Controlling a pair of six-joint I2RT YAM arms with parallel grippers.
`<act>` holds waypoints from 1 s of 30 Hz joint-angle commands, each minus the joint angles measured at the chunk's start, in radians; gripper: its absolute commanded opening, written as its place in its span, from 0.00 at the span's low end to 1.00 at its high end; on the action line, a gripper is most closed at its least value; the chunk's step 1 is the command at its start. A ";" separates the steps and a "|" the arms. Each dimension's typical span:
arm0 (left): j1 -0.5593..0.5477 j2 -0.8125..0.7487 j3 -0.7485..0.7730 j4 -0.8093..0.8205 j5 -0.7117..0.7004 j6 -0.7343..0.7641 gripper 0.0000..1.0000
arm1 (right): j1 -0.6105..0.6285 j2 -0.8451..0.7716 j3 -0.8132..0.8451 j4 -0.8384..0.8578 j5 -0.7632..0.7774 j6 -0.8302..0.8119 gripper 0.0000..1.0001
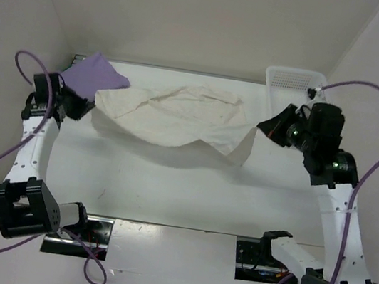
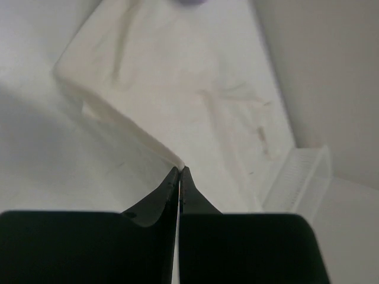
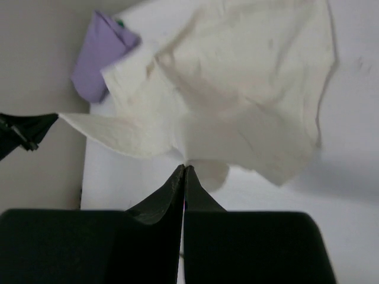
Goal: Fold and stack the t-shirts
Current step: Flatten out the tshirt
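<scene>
A cream t-shirt (image 1: 179, 115) hangs stretched between both grippers above the white table, its near edge sagging and casting a shadow. My left gripper (image 1: 89, 103) is shut on its left corner; in the left wrist view the cloth (image 2: 177, 89) runs from the shut fingertips (image 2: 179, 170). My right gripper (image 1: 264, 126) is shut on its right corner; in the right wrist view the shirt (image 3: 249, 89) spreads from the gripper (image 3: 184, 168). A folded purple t-shirt (image 1: 92, 75) lies at the back left, partly under the cream one, and shows in the right wrist view (image 3: 98, 56).
A white plastic basket (image 1: 294, 83) stands at the back right corner, also in the left wrist view (image 2: 299, 177). White walls close the table at the back and sides. Purple cables loop beside both arms.
</scene>
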 commanded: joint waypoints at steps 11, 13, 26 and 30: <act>-0.032 0.214 1.099 -0.040 0.144 0.046 0.00 | 0.143 0.303 1.244 -0.130 0.430 -0.112 0.00; -0.032 0.226 1.179 -0.050 0.115 0.071 0.00 | 0.143 0.334 1.291 -0.105 0.430 -0.112 0.00; -0.015 0.471 1.032 0.118 0.079 0.011 0.00 | 0.106 0.860 1.458 0.078 0.473 -0.208 0.00; -0.055 0.606 1.085 0.100 0.023 0.033 0.00 | 0.003 1.015 1.505 0.107 0.309 -0.085 0.00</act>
